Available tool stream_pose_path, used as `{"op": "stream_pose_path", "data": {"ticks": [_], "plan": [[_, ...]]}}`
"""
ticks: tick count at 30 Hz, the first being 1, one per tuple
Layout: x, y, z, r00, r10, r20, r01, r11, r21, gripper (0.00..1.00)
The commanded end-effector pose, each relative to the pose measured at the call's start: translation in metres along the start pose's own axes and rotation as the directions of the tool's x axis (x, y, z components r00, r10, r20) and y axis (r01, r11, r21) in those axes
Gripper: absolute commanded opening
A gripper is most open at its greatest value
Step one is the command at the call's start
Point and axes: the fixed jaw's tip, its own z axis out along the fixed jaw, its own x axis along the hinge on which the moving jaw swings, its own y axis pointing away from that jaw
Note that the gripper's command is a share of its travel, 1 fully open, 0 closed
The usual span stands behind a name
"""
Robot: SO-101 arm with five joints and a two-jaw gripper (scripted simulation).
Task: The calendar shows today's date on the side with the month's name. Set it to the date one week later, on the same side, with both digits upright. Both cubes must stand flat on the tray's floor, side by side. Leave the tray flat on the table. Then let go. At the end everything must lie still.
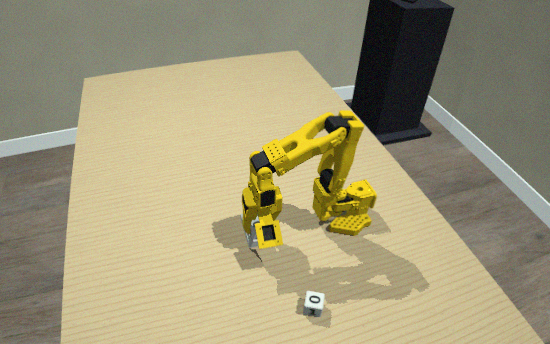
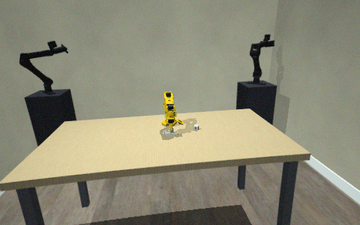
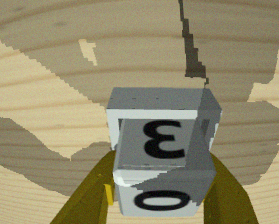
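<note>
A white cube (image 1: 314,304) (image 2: 196,127) lies on the table apart from the arm, a 0 on top and a 1 on a side in the top view. The light grey tray (image 1: 253,240) (image 2: 168,133) (image 3: 160,99) is below the gripper. A second cube (image 3: 132,147) is at the tray, with a 3 and a 0 showing upside down in the wrist view. It looks tilted against the tray's rim. My gripper (image 1: 261,244) (image 3: 162,162) has one jaw on each side of this cube and looks shut on it. Its underside is hidden.
The wooden table (image 1: 160,125) (image 2: 111,144) carries the arm's base (image 1: 350,225). The arm's shadow falls around the tray and near the loose cube. Two black arms stand on dark pedestals (image 2: 50,114) (image 2: 256,98) behind the table.
</note>
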Motion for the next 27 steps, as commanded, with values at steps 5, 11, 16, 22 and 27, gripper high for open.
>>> {"op": "stream_pose_path", "data": {"ticks": [5, 11, 16, 22, 27], "plan": [[0.0, -0.007, -0.004, 1.0, 0.009, 0.006, -0.009, 0.999, 0.038, 0.11], [0.0, -0.007, -0.004, 1.0, 0.009, 0.006, -0.009, 0.999, 0.038, 0.01], [0.0, -0.007, -0.004, 1.0, 0.009, 0.006, -0.009, 0.999, 0.038, 0.0], [0.0, -0.008, -0.007, 1.0, 0.009, 0.006, -0.009, 0.999, 0.038, 0.0], [0.0, -0.008, -0.017, 1.0, 0.009, 0.006, -0.009, 0.999, 0.038, 0.0]]}}
